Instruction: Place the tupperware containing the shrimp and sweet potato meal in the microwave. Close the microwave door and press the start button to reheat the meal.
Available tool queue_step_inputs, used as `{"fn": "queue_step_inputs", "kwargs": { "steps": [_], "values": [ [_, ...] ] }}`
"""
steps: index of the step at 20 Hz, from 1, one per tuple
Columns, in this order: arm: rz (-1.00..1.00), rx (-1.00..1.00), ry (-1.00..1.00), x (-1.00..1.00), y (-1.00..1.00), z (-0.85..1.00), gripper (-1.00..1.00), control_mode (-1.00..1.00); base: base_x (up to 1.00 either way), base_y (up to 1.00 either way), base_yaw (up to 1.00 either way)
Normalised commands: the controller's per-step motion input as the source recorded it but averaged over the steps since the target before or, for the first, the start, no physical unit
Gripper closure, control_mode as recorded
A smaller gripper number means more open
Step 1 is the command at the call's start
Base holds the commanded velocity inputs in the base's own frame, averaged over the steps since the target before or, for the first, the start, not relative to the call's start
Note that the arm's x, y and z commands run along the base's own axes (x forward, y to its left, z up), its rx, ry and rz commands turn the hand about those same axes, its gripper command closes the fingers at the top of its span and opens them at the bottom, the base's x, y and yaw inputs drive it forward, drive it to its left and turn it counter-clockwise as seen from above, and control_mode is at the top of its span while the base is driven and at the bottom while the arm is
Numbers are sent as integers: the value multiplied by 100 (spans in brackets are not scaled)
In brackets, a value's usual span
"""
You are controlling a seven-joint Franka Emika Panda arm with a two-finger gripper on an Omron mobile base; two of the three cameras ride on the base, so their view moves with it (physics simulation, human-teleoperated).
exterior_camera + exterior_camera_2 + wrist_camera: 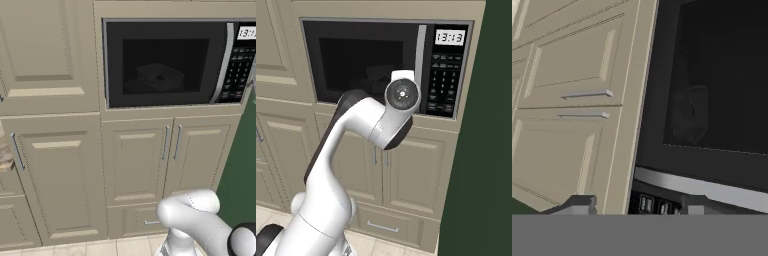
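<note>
Door point(165, 62) is shut, tupperware point(160, 76) sits inside the microwave point(175, 64), faintly visible through the dark window, in the hand view too point(692, 117). So placing and closing look done; step in hand is the start button. Arm point(356, 145) is raised in front of the microwave in the right base view, wrist just beside the handle point(420, 55) and left of the keypad point(446, 80). Hand view is rolled: cabinets point(572, 100) on the left, door window on the right, handle and a few keypad buttons point(654, 205) along the bottom near the fingertips point(582, 202). Claw point(637, 207): tips stand well apart in the hand view with nothing between them, so it looks open and empty. Clock point(450, 36) reads 13:13. Can't tell which key is start, legends too small. Next move, as I judge it: shift the claw across to the keypad, line one tip on the start key, push straight in. Risk: hitting a neighbouring key or snagging the handle.
</note>
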Motion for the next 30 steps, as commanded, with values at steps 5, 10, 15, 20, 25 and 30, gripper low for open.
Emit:
{"fn": "queue_step_inputs", "kwargs": {
  "steps": [5, 10, 15, 20, 25, 30],
  "values": [
    [0, 0, 1, -9, -36, -11, 100, -100, 0, 0, 0],
    [0, 0, 0, 0, -8, -27, 100, -100, 0, 0, 0],
    [0, 8, 0, 18, -2, -36, 100, -100, 0, 0, 0],
    [0, 11, 0, 12, -1, -21, 100, -100, 0, 0, 0],
    [0, 17, -1, 29, -4, -1, 100, -100, 0, 0, 0],
    [0, 16, -5, 38, -6, 0, 100, -100, 0, 0, 0]
  ]
}}
